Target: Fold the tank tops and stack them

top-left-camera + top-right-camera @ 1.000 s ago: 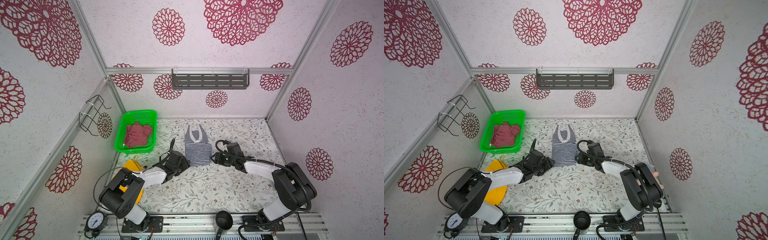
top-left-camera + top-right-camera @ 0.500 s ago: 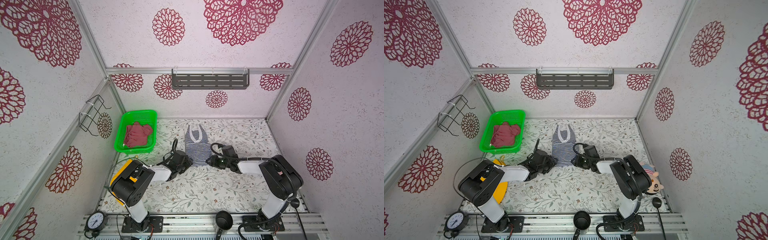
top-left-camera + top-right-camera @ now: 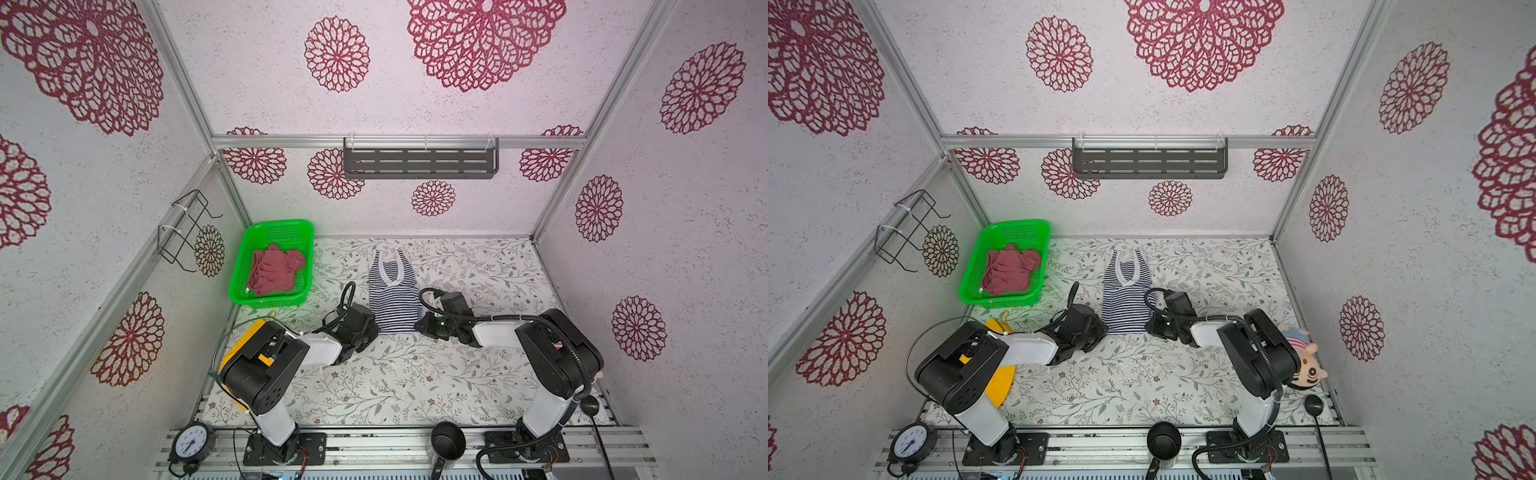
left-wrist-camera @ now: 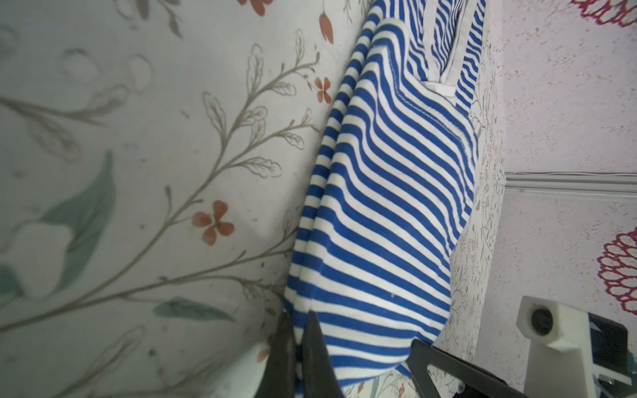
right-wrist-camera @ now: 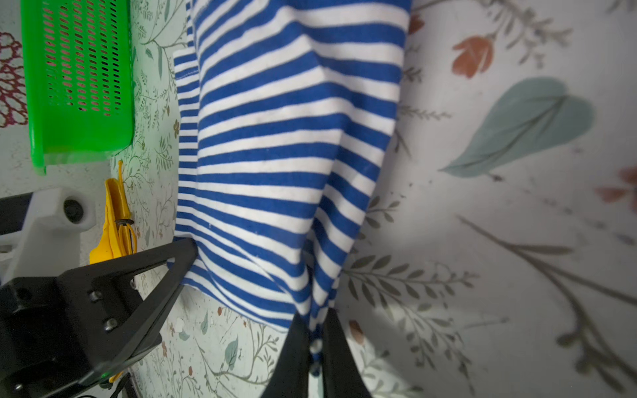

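The striped tank top point(image 3: 392, 291) lay flat near the middle of the desk point(image 3: 395, 382), straps toward the back wall and hem toward the robot. The left gripper point(image 4: 296, 322) was closed on one hem corner and the right gripper point(image 5: 317, 318) on the other, with cloth pinched between each pair of jaws in the wrist views.

The step in hand looked like the first fold of this top. With both bottom corners pinched, the next move probably called for lifting them together and carrying the hem over toward the straps. The two corners would need to travel level and at an even pace, so the soft knit neither twisted nor dragged the whole garment along.

The rose-red tank top point(image 3: 274, 270) lay crumpled in the green basket point(image 3: 278, 226) at the back left, not yet folded. The basket stood near the striped top but apart from it. A yellow hat point(image 3: 998, 382) lay partly under the left arm and a doll point(image 3: 1304, 361) beside the right arm. Neither seemed to block the fold.
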Robot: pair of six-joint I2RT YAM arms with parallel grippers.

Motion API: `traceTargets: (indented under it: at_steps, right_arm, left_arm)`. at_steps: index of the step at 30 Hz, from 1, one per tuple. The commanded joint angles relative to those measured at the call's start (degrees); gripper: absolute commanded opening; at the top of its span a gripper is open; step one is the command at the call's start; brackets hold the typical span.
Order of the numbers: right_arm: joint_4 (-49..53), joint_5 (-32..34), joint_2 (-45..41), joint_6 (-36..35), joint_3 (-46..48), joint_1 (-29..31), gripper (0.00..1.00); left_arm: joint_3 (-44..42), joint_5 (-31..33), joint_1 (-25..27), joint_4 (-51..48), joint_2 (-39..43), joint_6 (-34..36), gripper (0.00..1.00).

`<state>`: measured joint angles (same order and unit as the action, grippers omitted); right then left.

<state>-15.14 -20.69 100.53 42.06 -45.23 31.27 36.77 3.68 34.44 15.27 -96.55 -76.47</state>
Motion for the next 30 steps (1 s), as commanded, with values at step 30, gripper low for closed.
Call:
traceTargets:
  at_steps: [30]
  right_arm:
    - [37.18,10.95,-3.22,-25.42,-33.46,5.22,0.01]
  left_arm:
    - [20.4,8.02,-2.86,-27.36,11.06,21.99,0.0]
